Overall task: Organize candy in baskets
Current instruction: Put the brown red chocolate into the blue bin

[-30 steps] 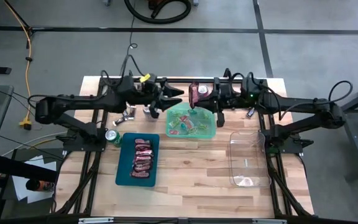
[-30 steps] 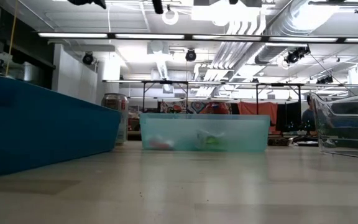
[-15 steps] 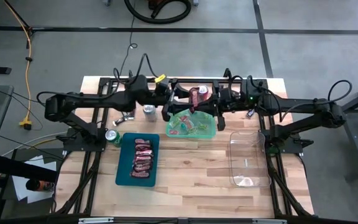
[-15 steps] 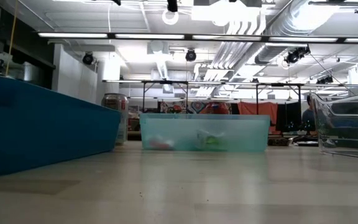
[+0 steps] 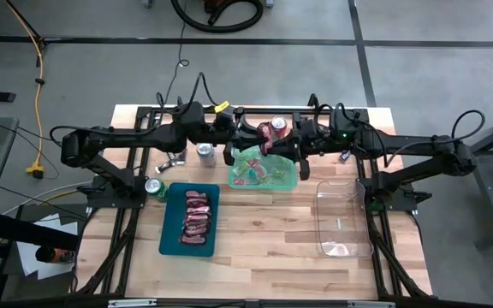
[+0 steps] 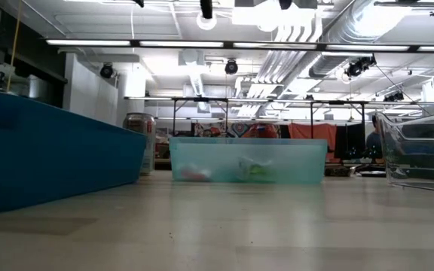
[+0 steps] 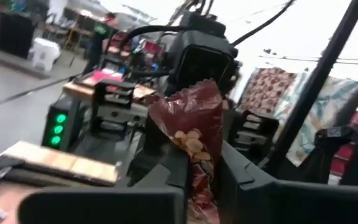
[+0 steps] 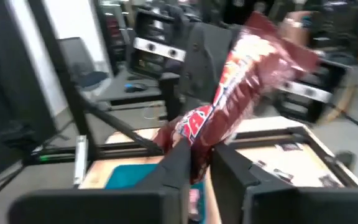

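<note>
Both hands meet above the far edge of the light green basket (image 5: 264,168), at the far middle of the desk (image 5: 264,239). Left hand (image 5: 248,139) reaches in from the left, and in its own wrist view its two dark fingers (image 7: 169,177) are closed on the lower end of a dark red candy bag (image 7: 194,127), whose crimped top edge stands up between them. Right hand (image 5: 274,145) comes in from the opposite side, and in the right wrist view its fingers (image 8: 176,163) are pressed together on the same red bag (image 8: 238,87), which rises from them at a slant. From above, the bag (image 5: 264,135) shows as a dark red patch between the two hands, held in the air over the basket's far rim.

Below, the light green basket holds a few small candies in green and red wrappers (image 5: 253,175); from desk height they show faintly through its wall (image 6: 247,160). Left and nearer lies the dark teal basket (image 5: 190,219), with a row of pink and dark wrapped candies (image 5: 196,216) lying inside it. To the right sits the clear basket (image 5: 342,219). A soda can (image 5: 204,153) stands left of the green basket, another (image 5: 278,125) just behind the hands, and a green-topped can (image 5: 153,186) stands near the teal basket's far left corner.
</note>
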Controlling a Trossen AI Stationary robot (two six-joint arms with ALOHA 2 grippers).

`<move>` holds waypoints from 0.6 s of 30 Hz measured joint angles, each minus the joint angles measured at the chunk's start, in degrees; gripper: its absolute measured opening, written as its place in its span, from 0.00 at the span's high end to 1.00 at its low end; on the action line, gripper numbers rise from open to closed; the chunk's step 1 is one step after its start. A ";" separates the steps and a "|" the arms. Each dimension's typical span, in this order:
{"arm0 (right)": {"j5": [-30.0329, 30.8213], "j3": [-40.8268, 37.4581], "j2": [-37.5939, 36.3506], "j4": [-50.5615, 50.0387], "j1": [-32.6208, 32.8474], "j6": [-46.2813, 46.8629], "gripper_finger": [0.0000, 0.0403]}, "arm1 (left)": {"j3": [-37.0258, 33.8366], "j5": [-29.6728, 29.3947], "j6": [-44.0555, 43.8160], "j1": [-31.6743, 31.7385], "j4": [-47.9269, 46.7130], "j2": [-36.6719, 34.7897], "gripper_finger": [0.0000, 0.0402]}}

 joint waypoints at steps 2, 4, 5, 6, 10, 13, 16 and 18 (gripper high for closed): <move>3.16 -0.02 -0.92 -1.66 -0.02 1.10 0.82 | 0.04 -0.28 -0.06 1.15 -3.79 -1.32 0.95; 8.25 -0.04 -2.94 -3.73 0.00 1.48 0.74 | -0.02 -0.33 1.71 2.59 -10.10 -3.60 0.95; 11.39 -0.02 -4.07 -4.93 0.02 1.29 0.69 | -0.02 -0.42 3.12 3.37 -13.39 -4.99 0.95; 14.58 0.00 -5.05 -6.40 0.03 0.43 0.64 | -0.02 -0.44 4.61 4.11 -16.64 -6.47 0.97; 27.59 0.00 -8.49 -11.04 -0.20 -4.34 0.46 | 0.02 -3.47 11.59 6.06 -35.36 -13.41 0.98; 33.23 0.02 -9.98 -13.07 -1.07 -4.77 0.38 | -0.05 -10.11 14.46 4.55 -52.40 -17.83 0.99; 33.94 0.02 -10.04 -14.43 -2.45 -4.00 0.34 | -0.98 -14.54 12.36 0.34 -66.01 -20.41 0.99; 33.91 0.02 -10.08 -14.72 -3.19 -4.17 0.33 | -2.69 -16.50 9.41 -3.56 -71.96 -21.36 0.99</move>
